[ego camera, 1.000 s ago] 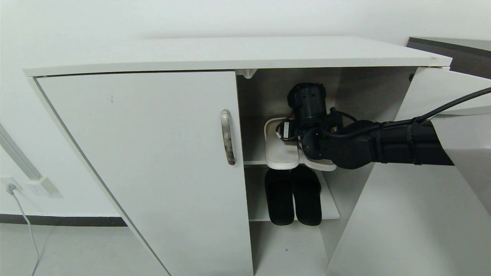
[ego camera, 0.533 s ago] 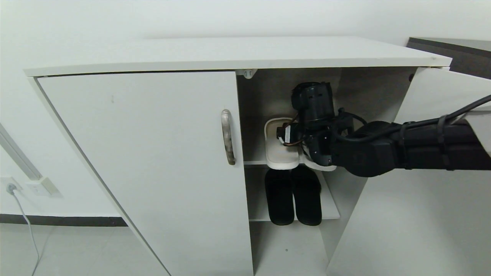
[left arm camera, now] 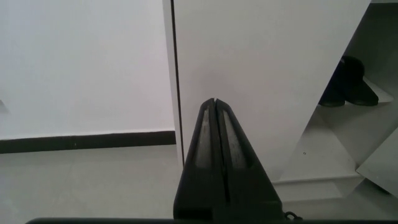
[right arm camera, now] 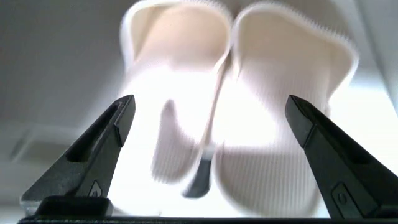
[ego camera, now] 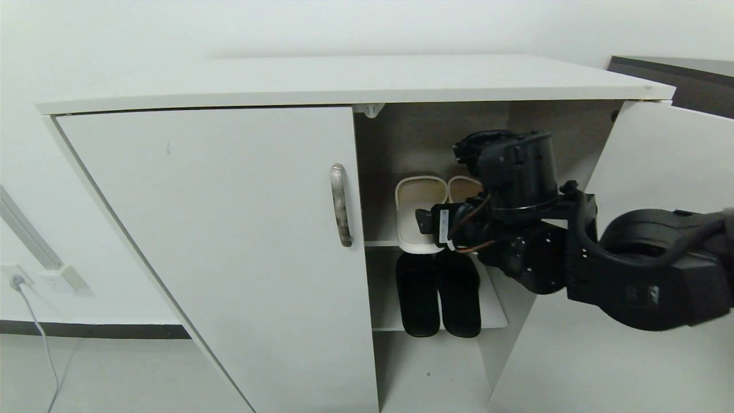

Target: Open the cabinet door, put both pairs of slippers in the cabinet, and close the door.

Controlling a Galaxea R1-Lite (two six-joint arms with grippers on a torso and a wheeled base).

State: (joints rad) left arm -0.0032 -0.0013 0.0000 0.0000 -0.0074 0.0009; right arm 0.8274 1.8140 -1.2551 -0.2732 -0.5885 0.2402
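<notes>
The white cabinet (ego camera: 355, 80) has its right door (ego camera: 659, 149) swung open and its left door (ego camera: 218, 229) closed. Inside, 2 white slippers (ego camera: 418, 212) lie side by side on the upper shelf (ego camera: 378, 244). 2 black slippers (ego camera: 438, 295) lie side by side on the lower shelf (ego camera: 493, 318).

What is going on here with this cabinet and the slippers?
The robot is storing slippers in a white cabinet. The white slippers lie on the upper shelf and the black slippers on the shelf below. The right hand is open in front of the white pair and holds nothing. The left hand is shut and empty, outside the cabinet near the closed left door. The right door is open, so closing it is not yet done.
</notes>
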